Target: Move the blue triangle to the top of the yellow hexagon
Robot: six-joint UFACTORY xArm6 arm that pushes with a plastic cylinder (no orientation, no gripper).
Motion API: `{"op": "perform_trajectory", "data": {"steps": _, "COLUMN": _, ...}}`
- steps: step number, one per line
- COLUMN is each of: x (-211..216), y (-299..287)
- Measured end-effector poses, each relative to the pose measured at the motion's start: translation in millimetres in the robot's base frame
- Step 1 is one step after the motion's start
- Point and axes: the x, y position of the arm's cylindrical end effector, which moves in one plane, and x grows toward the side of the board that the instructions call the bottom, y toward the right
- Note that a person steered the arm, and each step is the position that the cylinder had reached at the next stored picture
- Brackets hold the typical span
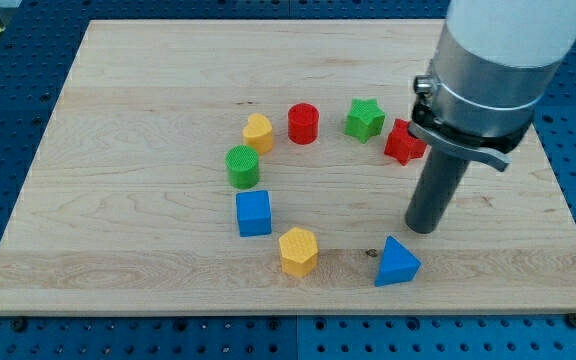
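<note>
One wooden board [148, 90], carrying eight blocks. Rod: my tip [423, 229], gripperless, holding nothing, stands just above the blue triangle [397, 262], slightly right, barely apart. Yellow hexagon [298, 250] lies to the triangle's left, near the bottom edge.
</note>
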Motion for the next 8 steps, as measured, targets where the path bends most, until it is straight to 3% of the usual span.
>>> {"op": "perform_trajectory", "data": {"steps": 2, "x": 61, "y": 81}}
{"op": "perform_trajectory", "data": {"steps": 3, "x": 75, "y": 78}}
{"op": "perform_trajectory", "data": {"steps": 5, "x": 77, "y": -28}}
{"op": "perform_trajectory", "data": {"steps": 6, "x": 52, "y": -69}}
{"op": "perform_trajectory", "data": {"steps": 7, "x": 10, "y": -83}}
{"op": "perform_trajectory", "data": {"steps": 8, "x": 22, "y": -80}}
